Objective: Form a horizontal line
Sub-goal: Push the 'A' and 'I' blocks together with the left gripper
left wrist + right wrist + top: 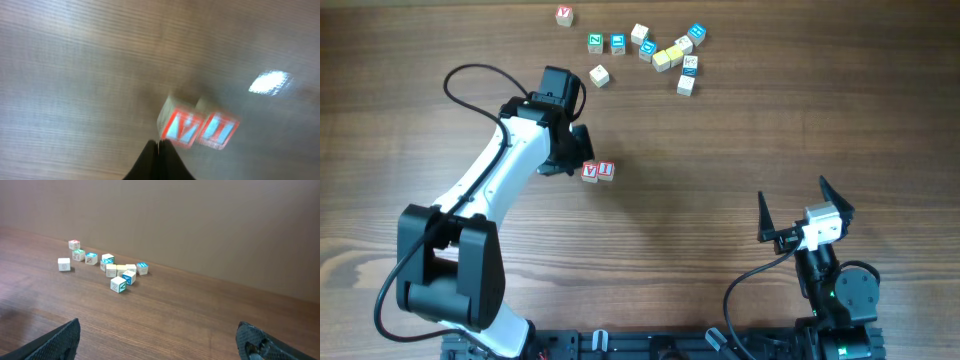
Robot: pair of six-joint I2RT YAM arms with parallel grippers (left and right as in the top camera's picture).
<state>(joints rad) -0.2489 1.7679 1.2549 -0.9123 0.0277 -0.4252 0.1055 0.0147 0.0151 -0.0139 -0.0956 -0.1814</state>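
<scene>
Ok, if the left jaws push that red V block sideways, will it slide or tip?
Probably slides: the red V block is a cube sitting flat on the table. Small and wooden-looking, so likely light and quick to twist. It touches the red I block, which would probably move too.

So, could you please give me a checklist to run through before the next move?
1. Red cubes side by side, touching: ok.
2. Left gripper shut, empty: ok.
3. Left gripper clear of the red cubes: cannot tell.
4. Right gripper open, away from cubes: ok.
5. Line finished: not ok, only two cubes in it; pale cube and cluster lie apart.
</scene>
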